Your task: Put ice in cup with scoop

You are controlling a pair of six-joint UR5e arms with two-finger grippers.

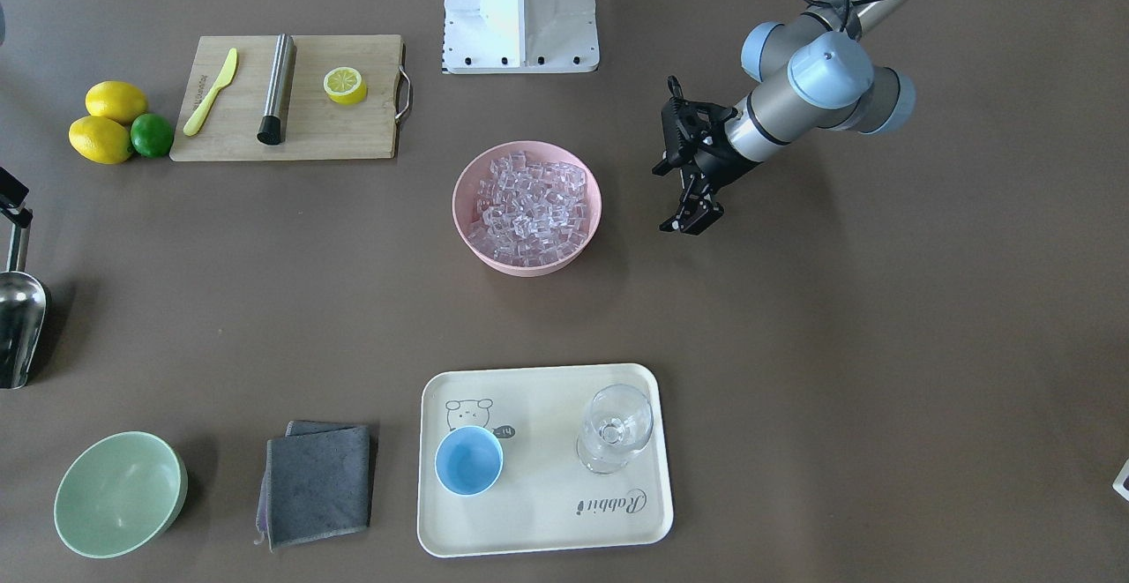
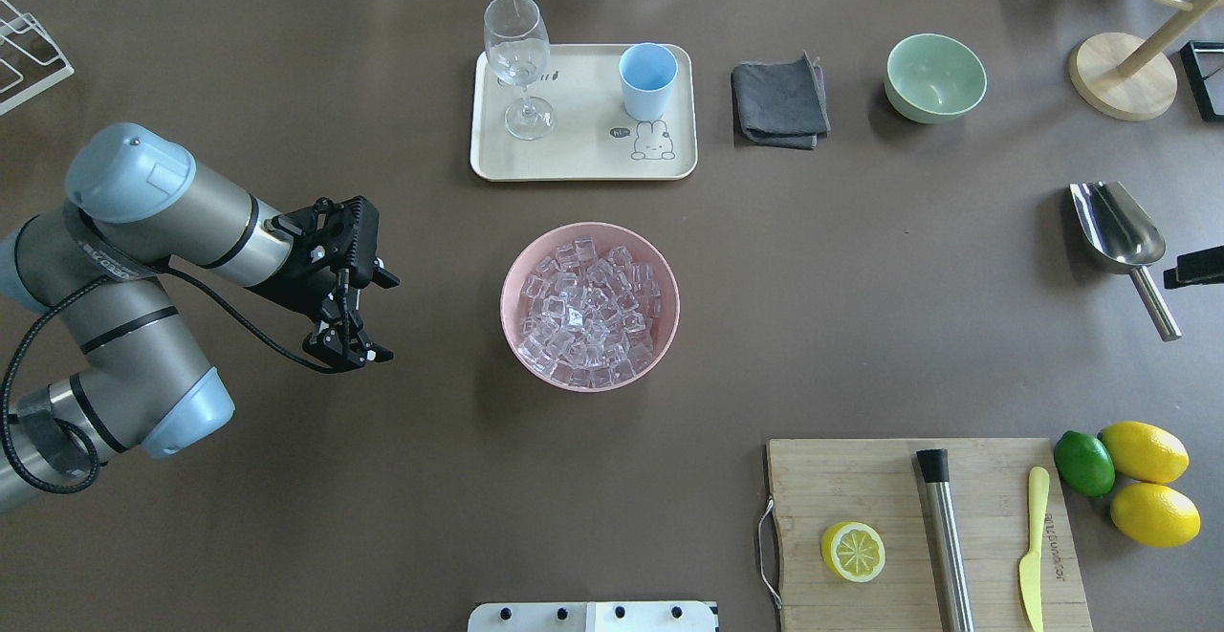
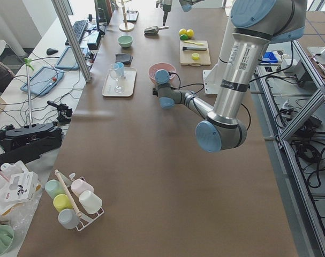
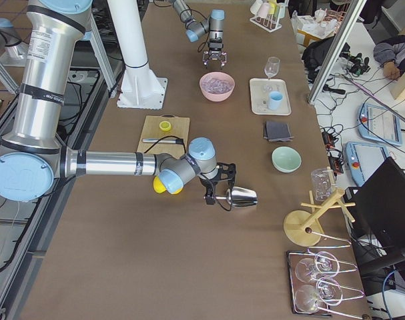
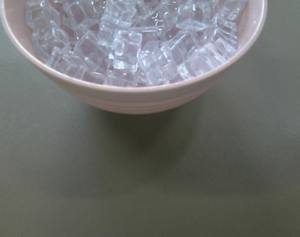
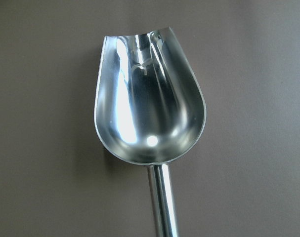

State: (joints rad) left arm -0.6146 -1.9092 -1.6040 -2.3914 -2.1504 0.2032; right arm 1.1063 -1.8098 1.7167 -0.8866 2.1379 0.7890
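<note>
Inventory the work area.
ice: many, clear, in pink bowl
pink bowl: one, pink, centre
cup: one, light-blue, on tray
glass: one, clear, on tray
tray: one, cream, far side
cloth: one, grey, beside tray
green bowl: one, pale, beside cloth
scoop: one, silver, by right gripper
board: one, wooden, near right
lemon half, knife: one each, yellow, on board
cylinder: one, steel, on board
lemons: two, yellow, beside board
lime: one, green, beside lemons
left gripper: one, black, beside pink bowl
right gripper: one, black, at scoop handle

Ice [image 1: 527, 208]: clear cubes, sat heaped in the pink bowl [image 1: 529, 267], mid-table. Cup [image 1: 468, 460]: light blue, stood upright and empty on the cream tray [image 1: 547, 512]. Scoop [image 1: 19, 327]: shiny steel, was empty, trough up, well apart from both.
</note>
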